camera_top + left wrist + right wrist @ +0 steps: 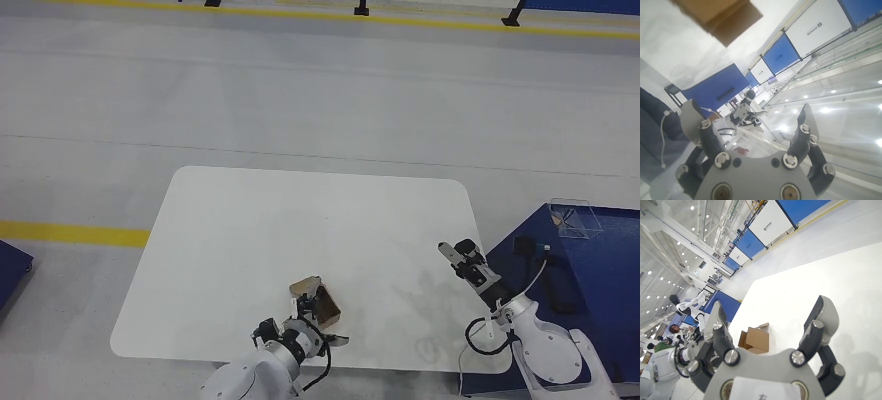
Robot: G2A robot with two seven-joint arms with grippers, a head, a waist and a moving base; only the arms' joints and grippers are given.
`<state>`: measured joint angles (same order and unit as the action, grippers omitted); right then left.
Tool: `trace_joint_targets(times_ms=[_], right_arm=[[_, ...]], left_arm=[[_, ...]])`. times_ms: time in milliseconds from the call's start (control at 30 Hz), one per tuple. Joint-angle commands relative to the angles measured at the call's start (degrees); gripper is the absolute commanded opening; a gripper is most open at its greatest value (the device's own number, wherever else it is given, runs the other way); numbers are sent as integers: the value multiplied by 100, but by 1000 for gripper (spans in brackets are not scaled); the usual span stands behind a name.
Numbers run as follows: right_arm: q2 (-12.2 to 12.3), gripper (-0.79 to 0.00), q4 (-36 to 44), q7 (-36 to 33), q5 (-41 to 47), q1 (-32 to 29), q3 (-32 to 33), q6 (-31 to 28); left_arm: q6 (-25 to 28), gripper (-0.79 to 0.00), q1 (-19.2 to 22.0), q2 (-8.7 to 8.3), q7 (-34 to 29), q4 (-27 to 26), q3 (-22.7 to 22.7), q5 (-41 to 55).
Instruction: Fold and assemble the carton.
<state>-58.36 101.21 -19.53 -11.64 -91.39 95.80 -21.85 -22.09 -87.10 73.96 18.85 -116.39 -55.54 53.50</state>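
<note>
The carton point(316, 300) sits part-folded, flaps loose, at lower centre on the table point(250, 230). The left hand point(300, 338) is just below it and the right hand point(458, 252) is at far right, both wide open and empty. Next, probably grip a flap.

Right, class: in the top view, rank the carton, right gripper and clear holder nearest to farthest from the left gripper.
1. carton, right beside the left gripper.
2. right gripper, toward the table's right side.
3. clear holder, far right on the blue bench.
</note>
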Motion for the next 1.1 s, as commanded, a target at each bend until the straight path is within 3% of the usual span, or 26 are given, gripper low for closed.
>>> trace_joint_targets(times_ms=[0,33,533,600,700,767,867,1000,1067], right_arm=[[0,0,0,0,0,0,0,0],[0,0,0,0,0,0,0,0],[-1,0,-3,-4,-3,0,-5,19],[-11,0,-13,23,-101,78,-52,321],[-32,0,88,-44,-361,207,-300,696],[-46,0,116,-111,-709,314,-535,874],[-81,0,80,-250,-1222,506,-1015,1126],[-144,0,-151,-603,-1780,853,-1724,1427],[-189,0,-320,-684,-2125,1040,-2108,1562]], left_arm=[[8,0,-11,-47,-538,115,-57,-388],[-44,0,-8,-76,-848,150,-42,-631],[-44,0,-8,-76,-848,150,-42,-631],[-163,0,-37,-89,-588,227,-130,-772],[-977,0,-208,-123,634,-524,-217,-1494],[-2022,0,-375,-154,1077,-1212,-146,-1737],[-3591,0,-497,-189,1696,-1731,-173,-2098],[-3591,0,-415,-247,2743,-775,528,-3063],[-3591,0,-122,-184,2743,-192,968,-3025]])
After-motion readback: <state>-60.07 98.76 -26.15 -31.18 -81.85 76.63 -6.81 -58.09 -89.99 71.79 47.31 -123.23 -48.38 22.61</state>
